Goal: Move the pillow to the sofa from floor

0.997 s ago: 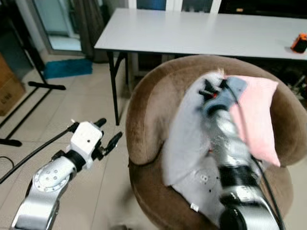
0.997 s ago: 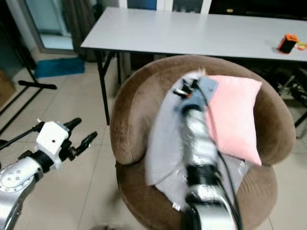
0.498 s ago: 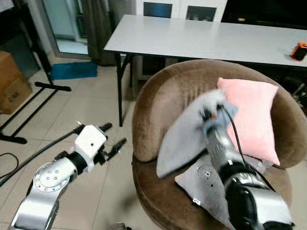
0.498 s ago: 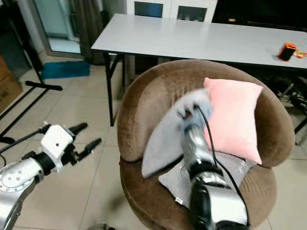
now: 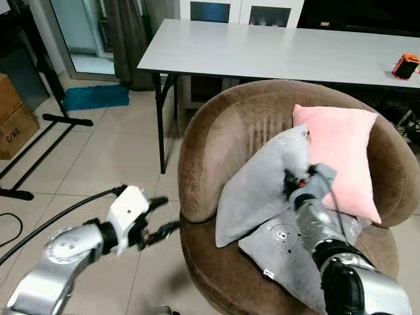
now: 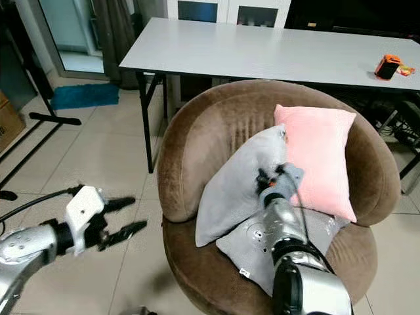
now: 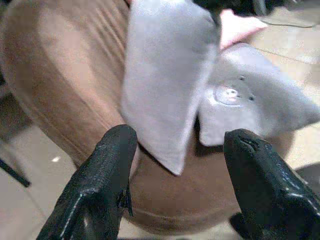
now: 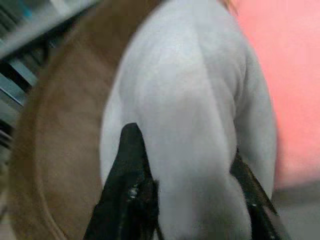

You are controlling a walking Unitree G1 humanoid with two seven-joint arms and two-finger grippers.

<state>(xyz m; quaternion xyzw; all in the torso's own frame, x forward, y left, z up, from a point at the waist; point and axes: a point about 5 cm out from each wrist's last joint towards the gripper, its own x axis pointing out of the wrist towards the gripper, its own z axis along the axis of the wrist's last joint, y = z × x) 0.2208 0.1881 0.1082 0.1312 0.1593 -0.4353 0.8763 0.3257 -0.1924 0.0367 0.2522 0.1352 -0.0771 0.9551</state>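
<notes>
- A grey pillow [image 5: 259, 184] stood propped on edge in the brown sofa [image 5: 210, 151], middle of the frame, leaning against the backrest.
- Just to its right a pink pillow [image 5: 341, 157] leaned on the backrest too, touching the grey one near its top corner.
- A second grey cushion [image 5: 282, 246] lay flat on the seat, under the lower edge of the standing one.
- The right tool [image 8: 187, 200] sat at the grey pillow's right edge, centre-right of the frame; its two black fingers [image 8: 132, 190] were spread with the pillow's edge bulging between them, though I could not tell whether they gripped it.
- The left tool [image 5: 161, 220] hung low at lower left, over the tiled floor [image 5: 98, 157] just beside the sofa's front, fingers [image 7: 105, 185] wide apart and holding nothing.
- A white table [image 5: 275, 49] ran across the top of the frame behind the sofa, an orange thing [image 5: 405, 65] at its far right end.
</notes>
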